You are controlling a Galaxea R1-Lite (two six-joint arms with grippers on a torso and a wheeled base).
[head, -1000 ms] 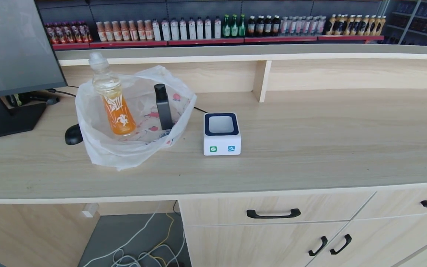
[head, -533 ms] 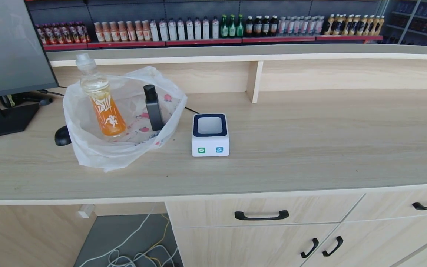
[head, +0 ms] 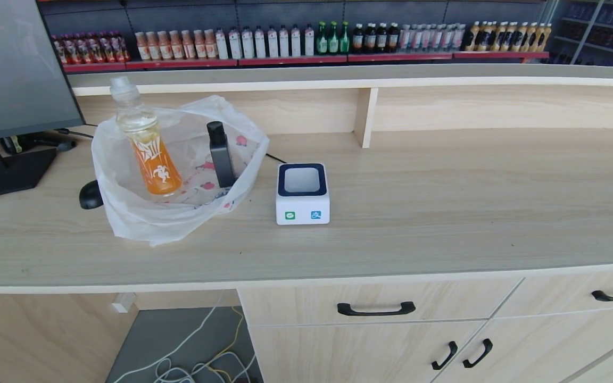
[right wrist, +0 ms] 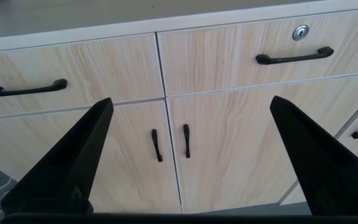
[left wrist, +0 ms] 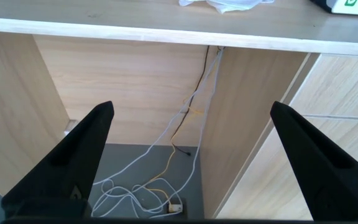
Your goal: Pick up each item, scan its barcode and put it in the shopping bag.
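- Shopping bag [head: 141,221]: white plastic, mouth open. It sits on the counter [head: 445,202] toward its left end.
- Orange drink bottle [head: 149,154]: stands inside the bag on the left side, leaning a little. Its neck and cap rise above the bag's rim.
- Dark bottle [head: 220,157]: upright inside the bag on the right side, apart from the orange drink bottle.
- Scanner [head: 302,194]: white box with a dark-rimmed window facing up, just right of the bag.
- Left gripper [left wrist: 191,155]: fingers [left wrist: 73,168] spread wide and empty. It is held higher than the counter top, facing the open recess where cables [left wrist: 160,180] lie on the floor.
- Right gripper [right wrist: 188,155]: also spread wide and empty. It is held above counter height, facing the drawers [right wrist: 73,74] and cabinet doors [right wrist: 229,149].
- Black mouse [head: 90,194]: against the bag's left flank.
- Monitor [head: 14,64]: at the counter's far left.
- Rows of bottles [head: 296,40]: on the shelf behind the counter.
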